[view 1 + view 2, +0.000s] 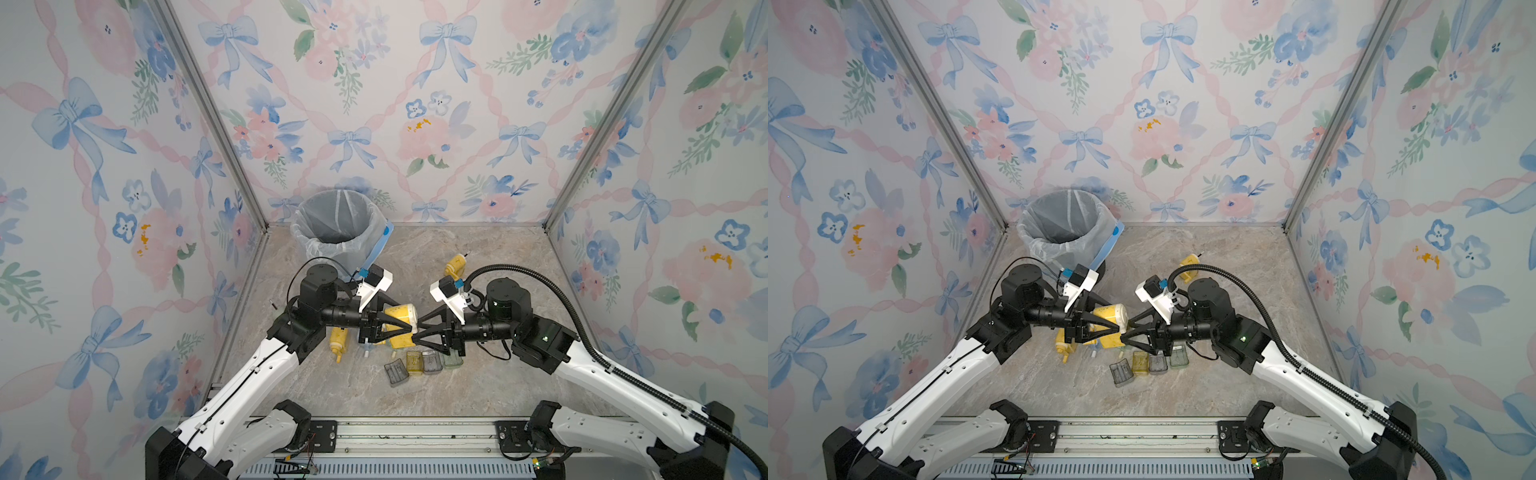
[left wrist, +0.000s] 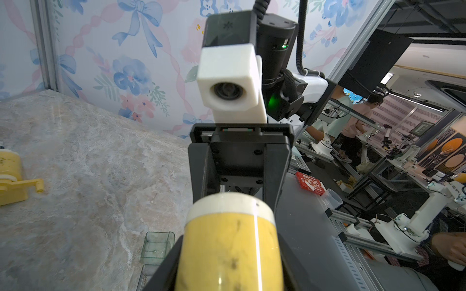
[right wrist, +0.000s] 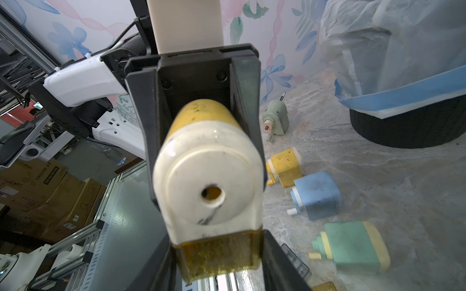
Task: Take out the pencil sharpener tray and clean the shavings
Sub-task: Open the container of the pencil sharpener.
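Sharpener (image 3: 209,176), centre frame, looks light, rigid plastic: left gripper (image 2: 228,264) clamps its body, right gripper (image 3: 219,273) pinches the slick tray (image 3: 219,252).

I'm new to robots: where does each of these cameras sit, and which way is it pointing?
Top views: high at the front, looking down on the table; both arms show, left hand and right hand meeting at the yellow sharpener.
Left wrist: on the left arm, looking over the sharpener at the right hand.
Right wrist: on the right arm, facing the sharpener's holed end, tray, left hand and bin.
Shared: both wrist views see the sharpener, from opposite ends.
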`<act>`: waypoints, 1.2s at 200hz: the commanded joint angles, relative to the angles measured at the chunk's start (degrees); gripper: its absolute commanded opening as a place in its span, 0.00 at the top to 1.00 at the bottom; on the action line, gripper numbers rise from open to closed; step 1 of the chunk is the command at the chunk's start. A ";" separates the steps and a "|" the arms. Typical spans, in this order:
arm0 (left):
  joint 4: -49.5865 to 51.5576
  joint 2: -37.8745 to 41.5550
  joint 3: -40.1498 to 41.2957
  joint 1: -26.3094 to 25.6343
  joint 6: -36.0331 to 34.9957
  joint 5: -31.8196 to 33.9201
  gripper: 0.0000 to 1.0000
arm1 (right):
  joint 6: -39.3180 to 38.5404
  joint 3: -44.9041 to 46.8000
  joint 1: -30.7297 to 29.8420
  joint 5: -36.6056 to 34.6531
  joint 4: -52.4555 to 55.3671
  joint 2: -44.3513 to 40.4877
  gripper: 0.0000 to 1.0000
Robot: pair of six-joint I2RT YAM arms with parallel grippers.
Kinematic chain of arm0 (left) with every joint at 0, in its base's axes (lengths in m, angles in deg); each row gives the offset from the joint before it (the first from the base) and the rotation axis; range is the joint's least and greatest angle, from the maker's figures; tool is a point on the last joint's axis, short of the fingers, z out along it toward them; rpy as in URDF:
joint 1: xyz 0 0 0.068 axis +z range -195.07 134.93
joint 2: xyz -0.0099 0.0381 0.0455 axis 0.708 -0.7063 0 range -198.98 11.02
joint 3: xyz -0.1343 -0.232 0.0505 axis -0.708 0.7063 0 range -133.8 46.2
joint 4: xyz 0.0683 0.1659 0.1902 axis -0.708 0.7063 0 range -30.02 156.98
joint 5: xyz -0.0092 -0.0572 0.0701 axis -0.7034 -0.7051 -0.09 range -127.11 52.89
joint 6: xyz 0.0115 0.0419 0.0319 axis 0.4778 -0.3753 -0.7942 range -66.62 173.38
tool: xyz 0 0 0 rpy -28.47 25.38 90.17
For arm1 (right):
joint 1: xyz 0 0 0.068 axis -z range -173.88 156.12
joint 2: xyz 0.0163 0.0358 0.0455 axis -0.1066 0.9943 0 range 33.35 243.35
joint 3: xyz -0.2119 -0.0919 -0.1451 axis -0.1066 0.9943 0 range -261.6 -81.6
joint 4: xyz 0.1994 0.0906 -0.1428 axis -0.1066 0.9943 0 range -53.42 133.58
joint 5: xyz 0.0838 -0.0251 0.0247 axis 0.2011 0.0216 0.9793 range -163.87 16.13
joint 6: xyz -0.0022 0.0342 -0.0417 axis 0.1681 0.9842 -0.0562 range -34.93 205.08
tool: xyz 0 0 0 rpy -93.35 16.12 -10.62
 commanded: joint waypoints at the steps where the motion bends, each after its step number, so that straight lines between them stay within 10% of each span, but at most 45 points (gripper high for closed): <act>1: -1.00 1.01 0.64 0.69 -2.29 -1.38 1.00 | 3.12 0.52 2.35 2.06 -0.60 -3.08 0.56; 54: -1.29 1.12 0.72 0.69 -2.08 -1.42 1.00 | 3.14 -0.01 3.12 2.82 -0.15 -3.27 0.55; 115: -1.58 1.47 0.78 0.73 -1.98 -1.38 1.00 | 3.02 -0.86 0.07 1.89 -0.81 0.15 0.28; 206: -2.17 1.65 0.94 0.98 -1.55 -1.36 1.00 | 4.14 -1.40 -0.91 2.64 -4.30 2.63 0.34; 240: -2.38 1.60 0.94 1.19 -1.36 -1.44 1.00 | 4.19 -2.29 -0.90 3.87 -4.20 3.35 0.51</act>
